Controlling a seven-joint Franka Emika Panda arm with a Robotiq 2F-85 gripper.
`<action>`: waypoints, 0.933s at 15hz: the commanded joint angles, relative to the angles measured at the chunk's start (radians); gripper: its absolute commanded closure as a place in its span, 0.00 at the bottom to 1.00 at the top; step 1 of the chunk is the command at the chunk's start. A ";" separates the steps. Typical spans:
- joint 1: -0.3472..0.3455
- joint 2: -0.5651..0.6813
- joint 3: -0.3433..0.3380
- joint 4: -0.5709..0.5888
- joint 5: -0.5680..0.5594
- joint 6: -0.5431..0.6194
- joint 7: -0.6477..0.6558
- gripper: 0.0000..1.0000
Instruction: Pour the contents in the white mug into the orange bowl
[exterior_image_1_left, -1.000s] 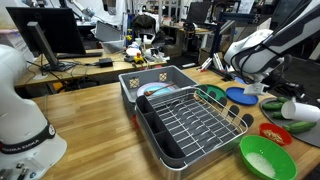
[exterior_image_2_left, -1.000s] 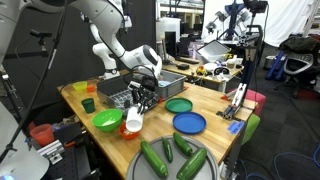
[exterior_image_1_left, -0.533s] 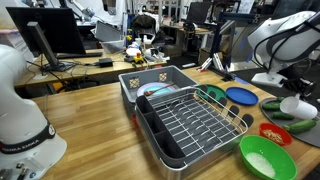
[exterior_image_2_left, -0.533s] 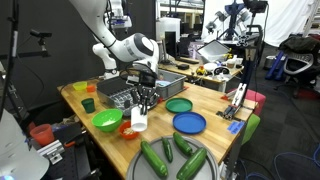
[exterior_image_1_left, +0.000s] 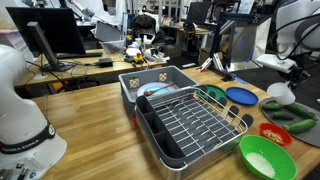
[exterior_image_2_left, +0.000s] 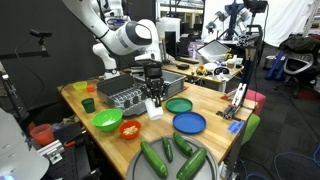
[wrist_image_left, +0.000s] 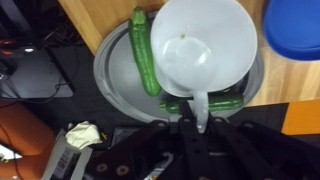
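While pinched between the fingers (wrist_image_left: 178, 136), the white mug (wrist_image_left: 205, 45) juts beyond them.

White rounded arm (exterior_image_2_left: 128, 38), black joints, black pincer (exterior_image_2_left: 154, 95)

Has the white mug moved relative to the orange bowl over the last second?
Yes. The white mug, held in the gripper, has risen and shifted away from above the orange bowl, toward the green plate.
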 joint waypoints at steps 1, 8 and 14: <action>-0.032 -0.026 0.000 -0.045 0.040 0.206 -0.111 0.98; -0.015 -0.007 -0.008 -0.026 0.042 0.224 -0.117 0.91; -0.025 0.001 0.003 -0.026 0.100 0.248 -0.183 0.98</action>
